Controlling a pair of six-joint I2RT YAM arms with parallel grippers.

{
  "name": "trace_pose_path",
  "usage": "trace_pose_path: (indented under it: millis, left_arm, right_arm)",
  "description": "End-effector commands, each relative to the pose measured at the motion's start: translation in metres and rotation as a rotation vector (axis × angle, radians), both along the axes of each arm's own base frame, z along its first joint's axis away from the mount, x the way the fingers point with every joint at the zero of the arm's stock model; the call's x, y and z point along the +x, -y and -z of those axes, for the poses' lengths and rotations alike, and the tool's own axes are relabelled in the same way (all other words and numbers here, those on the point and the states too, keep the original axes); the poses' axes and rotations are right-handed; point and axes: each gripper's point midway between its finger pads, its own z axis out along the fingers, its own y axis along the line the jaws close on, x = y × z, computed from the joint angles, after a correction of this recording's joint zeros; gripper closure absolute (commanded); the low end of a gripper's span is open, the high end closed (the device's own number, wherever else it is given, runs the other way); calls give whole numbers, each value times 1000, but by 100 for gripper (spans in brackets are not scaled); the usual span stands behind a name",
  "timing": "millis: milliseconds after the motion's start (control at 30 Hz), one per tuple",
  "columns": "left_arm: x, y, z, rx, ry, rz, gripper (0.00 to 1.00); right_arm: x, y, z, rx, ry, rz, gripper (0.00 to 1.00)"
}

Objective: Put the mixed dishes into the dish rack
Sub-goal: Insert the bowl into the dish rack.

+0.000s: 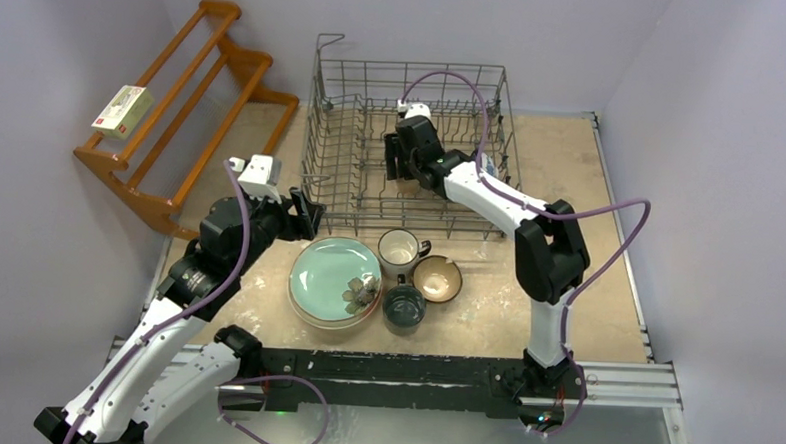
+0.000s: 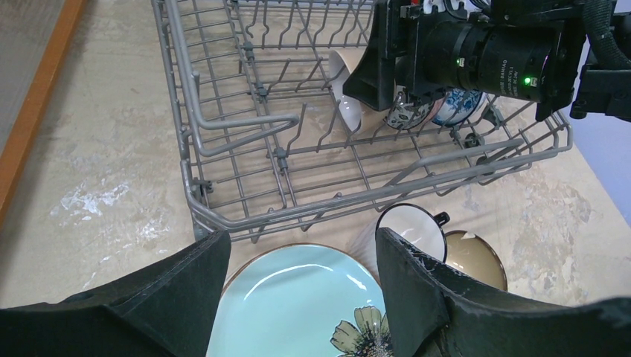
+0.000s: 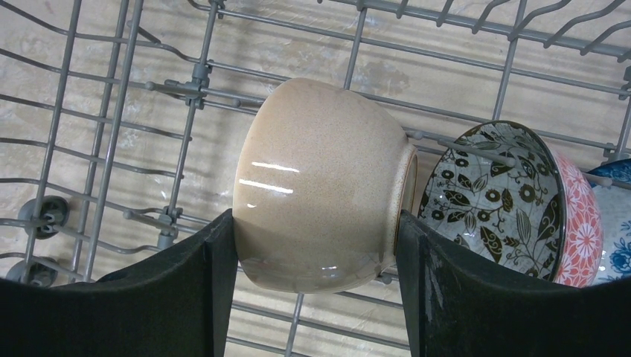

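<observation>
A robotics lab test cell, staged with kitchen props: the left arm (image 1: pixel 153 362) and right arm (image 1: pixel 548 259), white and black, are bolted to a metal rail (image 1: pixel 622 377) along the near edge of a beige stone-patterned table (image 1: pixel 586 301), with purple cables (image 1: pixel 455 78) looping off them. Plain pale lilac walls (image 1: pixel 66 48) box the table in on the left, far and right. On it stand a grey wire dish rack (image 1: pixel 333 129) at the far middle, dishes (image 1: pixel 332 269) nearer, and at far left a brown wooden slatted shelf (image 1: pixel 189 113) bearing a small box (image 1: pixel 123 109)
</observation>
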Motion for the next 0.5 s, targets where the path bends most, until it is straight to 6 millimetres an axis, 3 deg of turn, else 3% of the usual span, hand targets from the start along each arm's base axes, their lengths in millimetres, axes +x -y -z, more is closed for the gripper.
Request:
trace_pose_path:
  millis: [0,333,467]
  left_arm:
    - [2,0,-3,1,21,5,30]
    - [2,0,-2,2,17,5,30]
    - [2,0,-2,2,17,6,30]
  right_arm:
    - [1,-52,-96,310,145,-101,100]
    - [-2,-51,-96,339,134,-107,100]
    - [-2,-49,-87,342,115,-98,100]
